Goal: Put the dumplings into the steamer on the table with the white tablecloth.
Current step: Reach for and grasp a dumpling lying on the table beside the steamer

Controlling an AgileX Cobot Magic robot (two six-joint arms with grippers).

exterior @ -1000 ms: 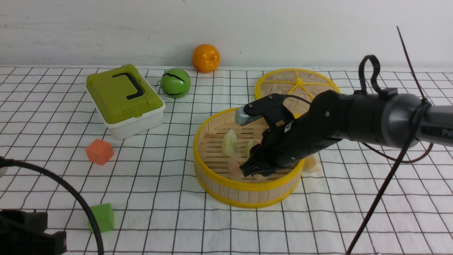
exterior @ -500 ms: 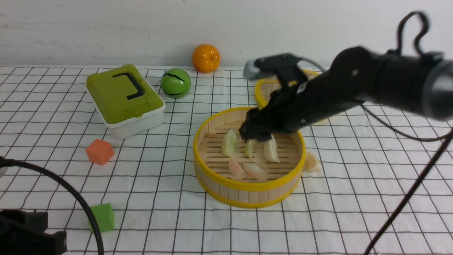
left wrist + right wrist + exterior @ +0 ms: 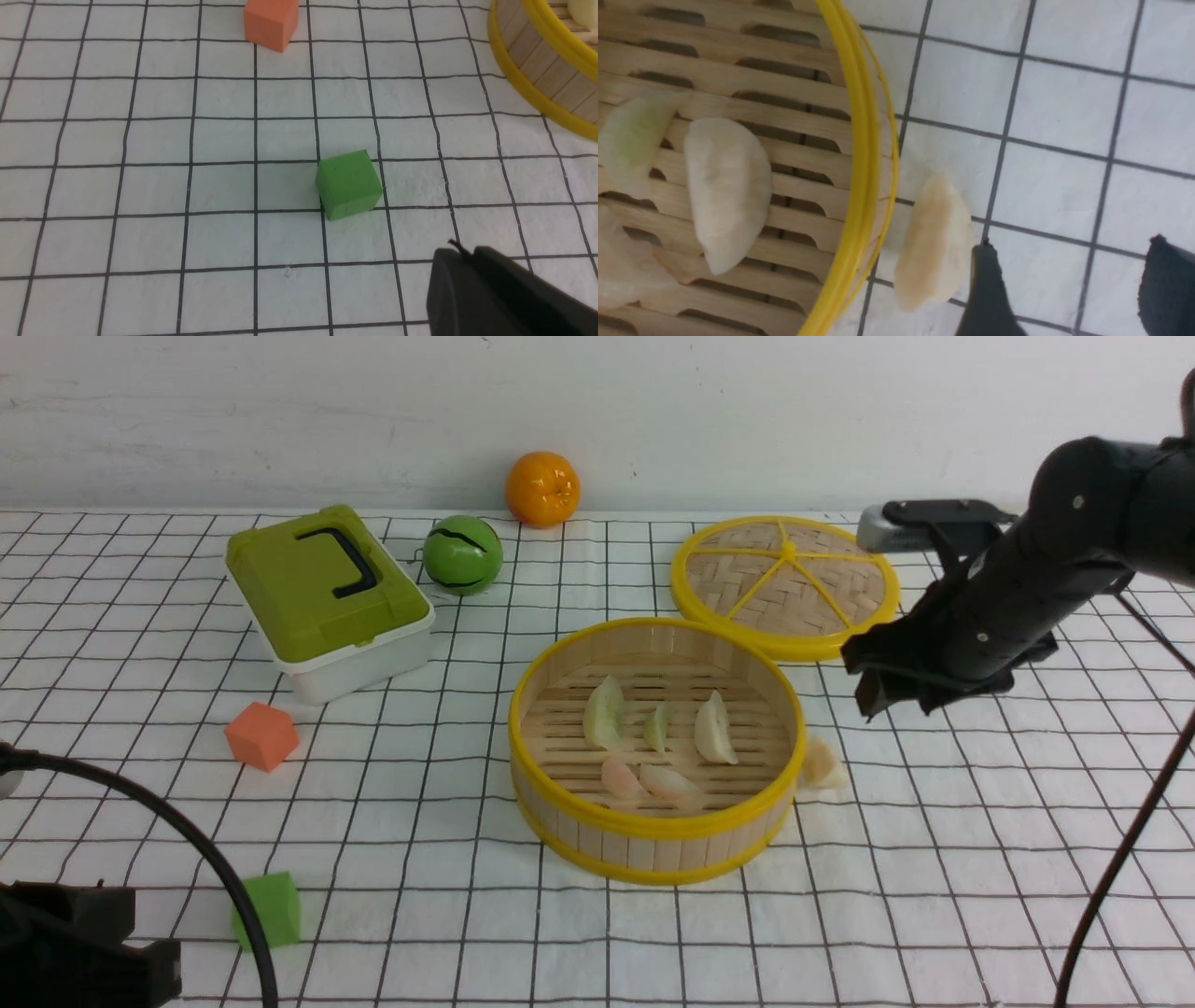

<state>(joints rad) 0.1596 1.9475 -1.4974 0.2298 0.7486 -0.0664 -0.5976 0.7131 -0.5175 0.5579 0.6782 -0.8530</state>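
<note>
Most of the task is judged done. Five dumplings (image 3: 658,726) are found on the slatted floor of the steamer (image 3: 653,821): two greenish ones and a whitish one in a row toward the far side, and two pinkish ones nearer the front wall. The sixth dumpling (image 3: 822,763) is not yet in. It lies on the cloth (image 3: 934,859) of the desk (image 3: 112,616), just outside the steamer's right wall and close against the yellow rim, as the right wrist view confirms. The right pincer (image 3: 898,702) is held above the cloth to the right of the steamer, near the lid (image 3: 784,583). Its jaws are spread apart and nothing is carried between them. The left pincer (image 3: 462,254) is kept at the near left of the desk, close to the green cube (image 3: 349,184), with its jaws together and nothing gripped. One pick and one drop are judged to be left. Because that last dumpling sits so close to the wall, the steamer could be nudged when it is gripped.
</note>
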